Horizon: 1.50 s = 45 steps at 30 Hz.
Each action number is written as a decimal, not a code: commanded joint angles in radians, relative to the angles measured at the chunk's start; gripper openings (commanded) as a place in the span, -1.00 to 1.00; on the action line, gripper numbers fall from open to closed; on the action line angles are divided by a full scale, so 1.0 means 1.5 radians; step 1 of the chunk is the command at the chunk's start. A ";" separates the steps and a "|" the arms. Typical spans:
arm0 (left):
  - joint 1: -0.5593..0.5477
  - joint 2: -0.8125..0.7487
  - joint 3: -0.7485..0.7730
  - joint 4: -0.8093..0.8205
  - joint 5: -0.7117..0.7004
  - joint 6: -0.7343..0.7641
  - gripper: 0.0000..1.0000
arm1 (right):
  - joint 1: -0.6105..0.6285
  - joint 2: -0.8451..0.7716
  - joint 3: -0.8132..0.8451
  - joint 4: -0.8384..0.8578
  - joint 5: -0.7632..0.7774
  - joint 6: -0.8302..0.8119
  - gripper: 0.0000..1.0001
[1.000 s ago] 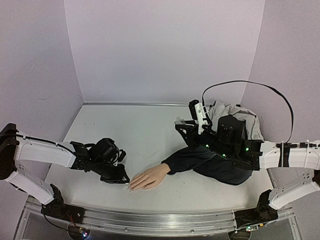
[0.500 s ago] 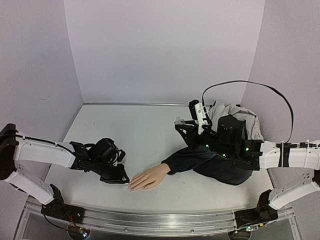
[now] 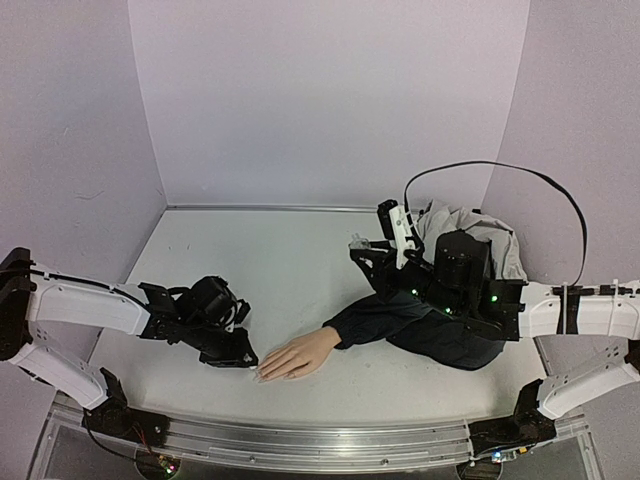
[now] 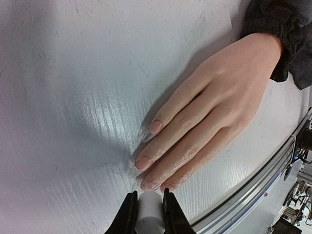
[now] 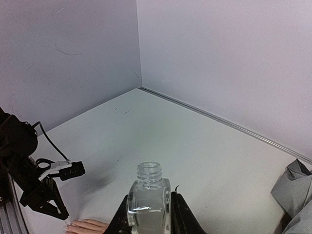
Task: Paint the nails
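A peach mannequin hand (image 3: 300,353) with a dark navy sleeve (image 3: 400,320) lies flat on the table, fingers pointing left. Its pale nails (image 4: 155,127) show in the left wrist view. My left gripper (image 4: 147,214) is shut on a white cylindrical brush cap (image 4: 148,216), right at the tips of the lower fingers (image 4: 146,185). In the top view the left gripper (image 3: 243,358) sits just left of the fingertips. My right gripper (image 5: 148,214) is shut on a small clear glass bottle (image 5: 147,195), open-necked and upright, held above the sleeve (image 3: 372,245).
A grey cloth (image 3: 480,235) is bunched at the back right behind the right arm. A black cable (image 3: 500,170) loops above it. The metal rail (image 3: 300,440) runs along the table's near edge. Purple walls close in the back and sides.
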State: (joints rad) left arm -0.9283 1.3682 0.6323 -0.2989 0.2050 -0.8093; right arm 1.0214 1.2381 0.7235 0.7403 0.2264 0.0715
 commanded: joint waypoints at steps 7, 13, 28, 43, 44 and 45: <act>0.003 0.004 0.002 -0.015 -0.014 -0.005 -1.00 | 0.001 -0.006 0.013 0.055 -0.001 0.003 -1.00; 0.003 0.005 0.004 -0.015 -0.011 -0.004 -1.00 | 0.001 -0.009 0.010 0.056 0.001 0.005 -1.00; 0.003 0.006 0.001 -0.024 -0.021 -0.012 -1.00 | 0.001 -0.013 0.006 0.056 0.001 0.005 -1.00; 0.005 0.002 0.000 -0.016 -0.004 -0.005 -1.00 | 0.001 -0.011 0.007 0.058 -0.001 0.006 -1.00; 0.005 0.001 -0.001 -0.014 -0.002 -0.004 -1.00 | 0.001 -0.010 0.007 0.057 -0.001 0.006 -1.00; 0.005 -0.001 -0.002 -0.013 -0.001 -0.004 -1.00 | 0.001 -0.009 0.007 0.058 0.000 0.006 -1.00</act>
State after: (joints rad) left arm -0.9257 1.3819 0.6323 -0.3401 0.1890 -0.8192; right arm 1.0214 1.2385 0.7235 0.7406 0.2249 0.0719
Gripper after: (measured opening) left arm 0.144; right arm 0.216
